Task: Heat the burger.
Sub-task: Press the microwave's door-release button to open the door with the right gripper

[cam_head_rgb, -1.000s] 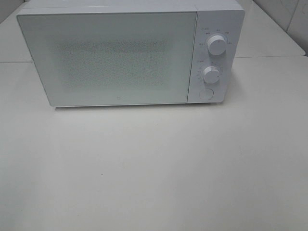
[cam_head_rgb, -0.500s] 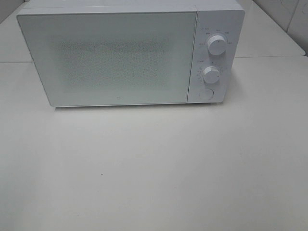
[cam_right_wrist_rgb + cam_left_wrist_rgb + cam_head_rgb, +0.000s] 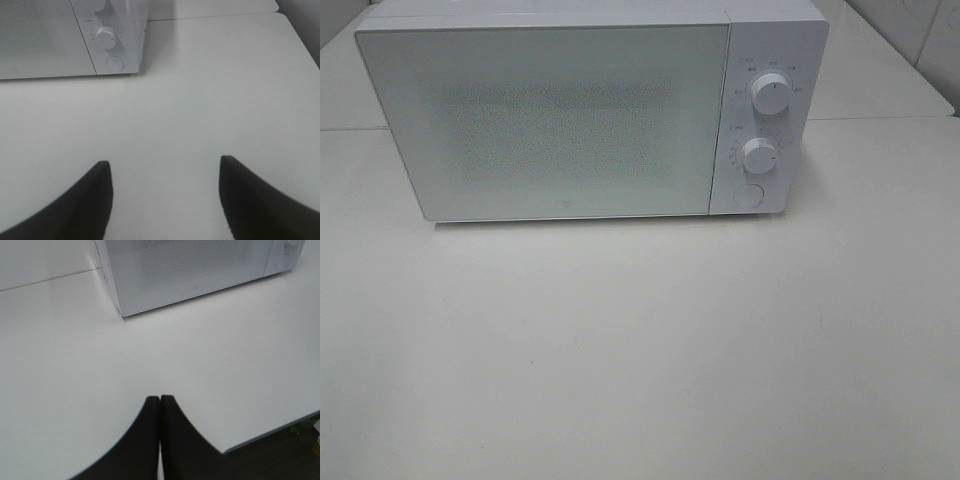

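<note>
Burger: not visible in any view.

Microwave (image 3: 570, 120): white, upright, door shut flush. The dotted mesh window is opaque, so the interior cannot be seen. The control strip at its right end has an upper knob (image 3: 769, 93), a lower knob (image 3: 758, 155) and a round button (image 3: 748, 196) beneath them.

Position: out beyond the left gripper (image 3: 160, 398) and well apart from it, door-side front corner nearest. Out beyond the right gripper (image 3: 162, 165), also well apart, control end nearest.
</note>
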Action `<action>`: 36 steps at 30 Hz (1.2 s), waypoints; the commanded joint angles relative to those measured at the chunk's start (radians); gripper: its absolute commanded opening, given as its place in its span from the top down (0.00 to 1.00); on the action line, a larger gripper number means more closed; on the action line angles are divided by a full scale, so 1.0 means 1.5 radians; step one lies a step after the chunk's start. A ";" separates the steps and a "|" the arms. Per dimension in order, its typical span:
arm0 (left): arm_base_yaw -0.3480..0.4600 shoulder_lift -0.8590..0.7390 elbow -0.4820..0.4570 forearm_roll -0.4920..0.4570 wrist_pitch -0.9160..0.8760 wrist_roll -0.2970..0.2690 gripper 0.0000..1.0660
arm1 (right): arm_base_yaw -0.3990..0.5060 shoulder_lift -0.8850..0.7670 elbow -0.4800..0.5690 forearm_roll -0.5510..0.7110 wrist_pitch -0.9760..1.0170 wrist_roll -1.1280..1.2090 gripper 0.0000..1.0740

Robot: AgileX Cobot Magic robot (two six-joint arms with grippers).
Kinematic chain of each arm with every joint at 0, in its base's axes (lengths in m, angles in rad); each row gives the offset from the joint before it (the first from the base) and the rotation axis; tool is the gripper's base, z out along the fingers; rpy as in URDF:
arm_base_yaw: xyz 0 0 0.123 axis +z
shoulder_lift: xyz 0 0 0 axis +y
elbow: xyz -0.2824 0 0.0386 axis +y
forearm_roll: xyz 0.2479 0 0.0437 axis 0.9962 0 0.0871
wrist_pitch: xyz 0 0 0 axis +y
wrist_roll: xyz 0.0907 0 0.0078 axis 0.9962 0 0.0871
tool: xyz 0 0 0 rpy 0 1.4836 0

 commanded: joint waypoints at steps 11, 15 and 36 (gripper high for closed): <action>0.002 -0.014 0.001 -0.001 -0.010 -0.004 1.00 | -0.002 -0.011 0.003 0.000 -0.009 -0.009 0.44; 0.002 -0.014 0.001 -0.001 -0.010 -0.004 1.00 | -0.002 0.039 -0.011 0.000 -0.029 -0.009 0.44; 0.002 -0.014 0.001 -0.001 -0.010 -0.004 1.00 | -0.002 0.403 -0.013 0.000 -0.343 -0.017 0.46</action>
